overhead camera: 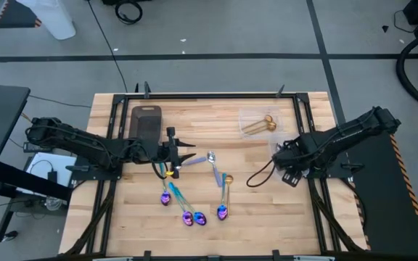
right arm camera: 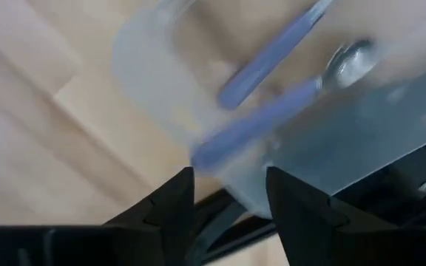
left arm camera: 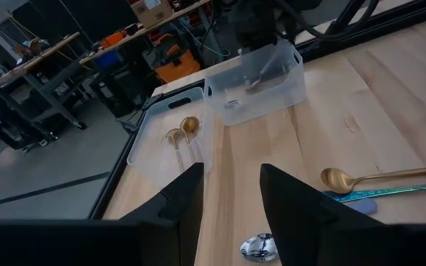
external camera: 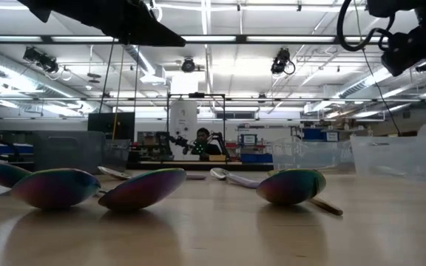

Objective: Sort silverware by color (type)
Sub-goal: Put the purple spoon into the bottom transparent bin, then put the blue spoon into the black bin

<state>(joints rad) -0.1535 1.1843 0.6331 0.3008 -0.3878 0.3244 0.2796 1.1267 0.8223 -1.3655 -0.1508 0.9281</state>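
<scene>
your left pincer [overhead camera: 185, 161] is hovering wide over loose iridescent purple-blue spoons [overhead camera: 187, 215]; shiny gold spoons [overhead camera: 258, 125] are sitting binned, right pincer [right arm camera: 228, 193] gaping empty.

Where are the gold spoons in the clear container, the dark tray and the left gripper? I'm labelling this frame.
gold spoons [overhead camera: 258, 125], high view, on the handles.
dark tray [overhead camera: 146, 119], high view, on its flat middle.
left gripper [overhead camera: 185, 155], high view, between its fingertips.

I am seeing the wooden tabletop [overhead camera: 267, 210] carrying a dark grey tray [overhead camera: 146, 122], a clear container [overhead camera: 258, 122] with gold spoons [overhead camera: 258, 126], and loose purple-blue spoons [overhead camera: 191, 214] lying near its middle.
</scene>
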